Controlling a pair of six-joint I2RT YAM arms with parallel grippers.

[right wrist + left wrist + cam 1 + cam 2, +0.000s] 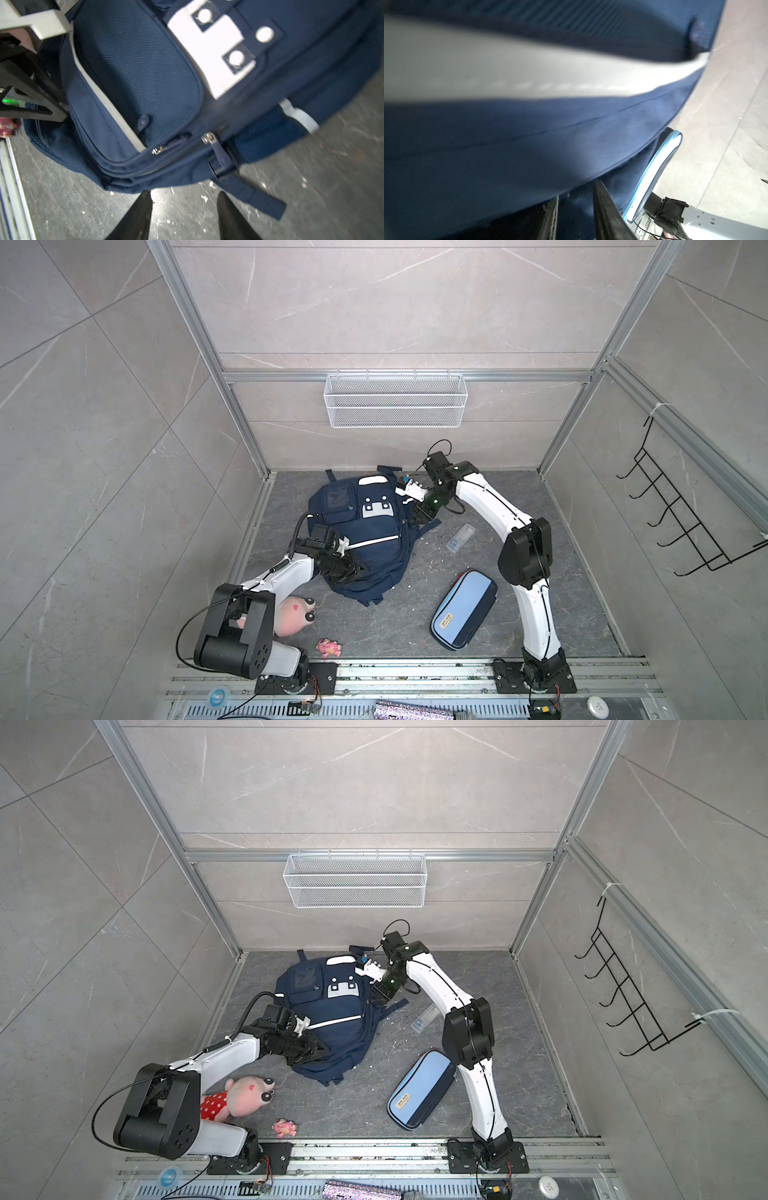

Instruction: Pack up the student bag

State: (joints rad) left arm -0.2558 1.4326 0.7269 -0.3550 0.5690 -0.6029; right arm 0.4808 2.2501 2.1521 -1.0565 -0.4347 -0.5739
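On the bench (374, 630), our student bag (374, 531) lies flat, a claw at each side.
We see it front-up toward the bench's rear. Our left claw (577, 189) presses into its navy fabric, clamped or not we cannot tell. Our right claw (185, 193) hangs jaws apart over bare bench beside its zipped edge.

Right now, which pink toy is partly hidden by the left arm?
The big pink plush in the spotted red dress; the small pink figurine lies fully in the open.
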